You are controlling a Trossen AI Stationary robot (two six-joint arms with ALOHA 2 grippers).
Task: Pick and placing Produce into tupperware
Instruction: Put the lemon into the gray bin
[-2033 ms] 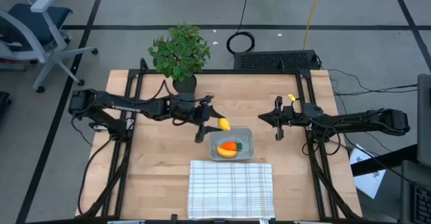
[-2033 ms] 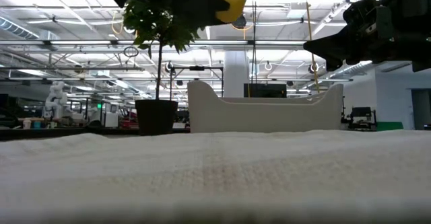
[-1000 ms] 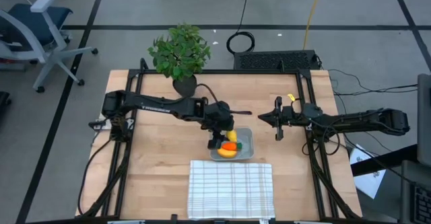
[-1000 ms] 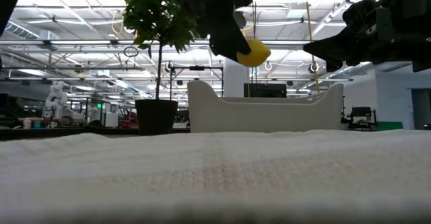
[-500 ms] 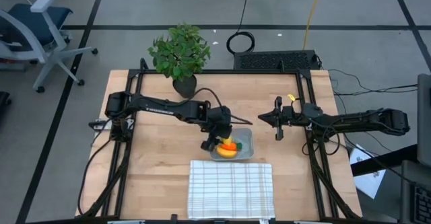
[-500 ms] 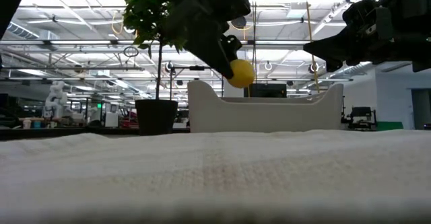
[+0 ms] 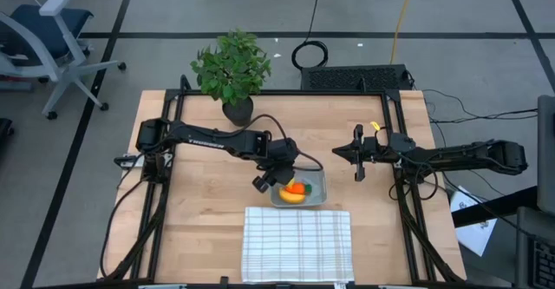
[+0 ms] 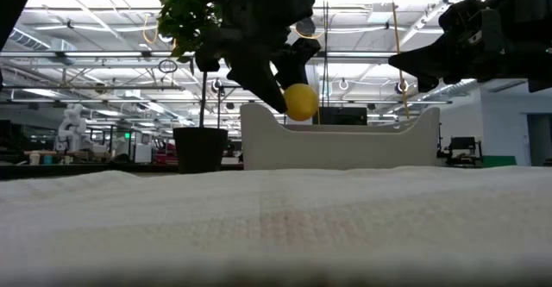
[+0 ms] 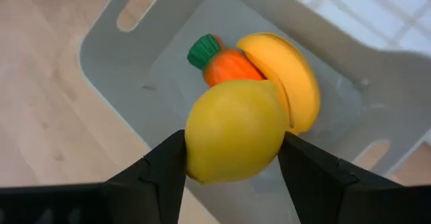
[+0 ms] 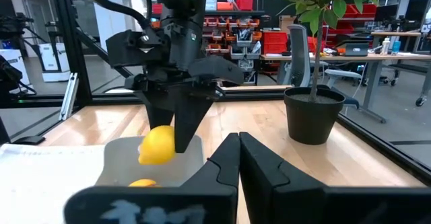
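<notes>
Left gripper (image 9: 232,153) clamping one lemon (image 9: 236,130) above tupperware (image 9: 135,56), one carrot (image 9: 225,62), one banana (image 9: 289,83) inside, right gripper (image 7: 358,163) closed, idle.

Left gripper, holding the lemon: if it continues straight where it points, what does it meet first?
Probably the carrot and banana in the tupperware, just beyond the lemon in the left gripper; depth is unclear.
</notes>
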